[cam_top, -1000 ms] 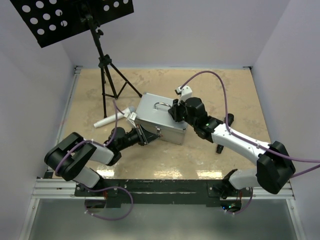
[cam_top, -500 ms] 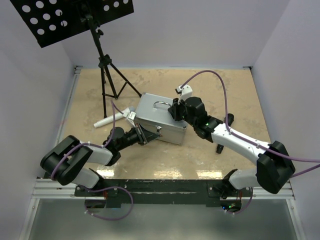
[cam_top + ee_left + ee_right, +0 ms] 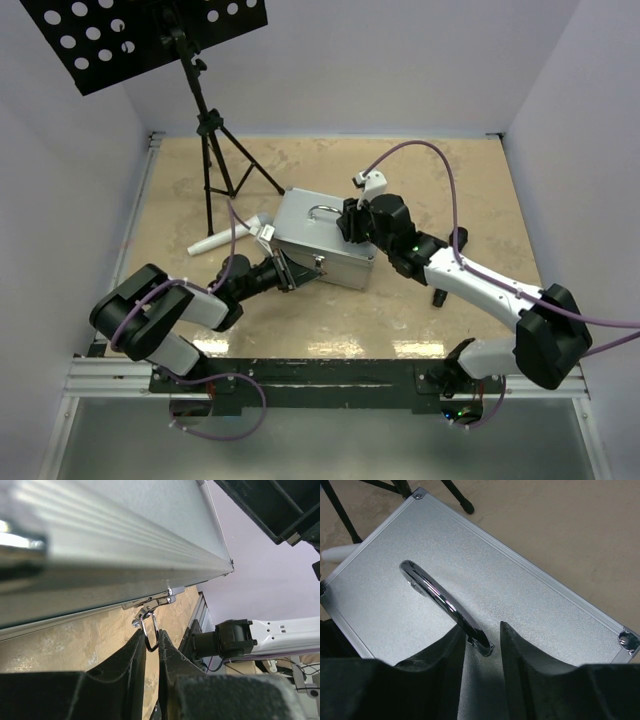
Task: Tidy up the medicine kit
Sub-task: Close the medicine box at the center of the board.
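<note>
1. The case (image 3: 322,240) sits shut, mid-surface (image 3: 430,180), a bit askew, just right of the tripod stand (image 3: 213,160); nothing's out of it yet, so I'd say you're on the unlatching step.
2. Your left pincer (image 3: 151,636) is low at the front wall, nearly closed, tips nipping the wire latch loop (image 3: 149,630); draw that loop away from the wall smoothly, no jerk, or the thin wire prob. slips out.
3. Your right pincer (image 3: 482,632) is up top, jaws partway apart astride one end of the handle (image 3: 437,597), gap on one side, not clamped; close on it or bear down to pin the case while the left works.
4. Watch for the case sliding or tipping; if it does, ease off & re-seat.
</note>
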Action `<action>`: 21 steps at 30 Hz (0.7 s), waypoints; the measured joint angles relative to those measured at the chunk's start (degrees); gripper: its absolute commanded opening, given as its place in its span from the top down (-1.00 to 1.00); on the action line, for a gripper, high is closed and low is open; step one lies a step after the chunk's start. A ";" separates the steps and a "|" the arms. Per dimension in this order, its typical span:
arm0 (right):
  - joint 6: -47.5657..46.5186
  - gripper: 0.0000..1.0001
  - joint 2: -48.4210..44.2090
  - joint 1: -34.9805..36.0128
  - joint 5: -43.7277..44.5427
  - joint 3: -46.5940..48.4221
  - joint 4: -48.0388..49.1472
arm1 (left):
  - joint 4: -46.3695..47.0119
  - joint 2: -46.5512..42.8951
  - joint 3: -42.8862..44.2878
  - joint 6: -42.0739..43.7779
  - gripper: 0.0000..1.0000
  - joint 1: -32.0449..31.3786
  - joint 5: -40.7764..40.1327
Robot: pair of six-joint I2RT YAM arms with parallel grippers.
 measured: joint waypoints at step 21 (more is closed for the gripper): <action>2.29 -0.31 -6.62 -0.11 1.20 0.76 -7.74 | 5.64 6.36 0.92 1.70 0.32 -0.11 3.63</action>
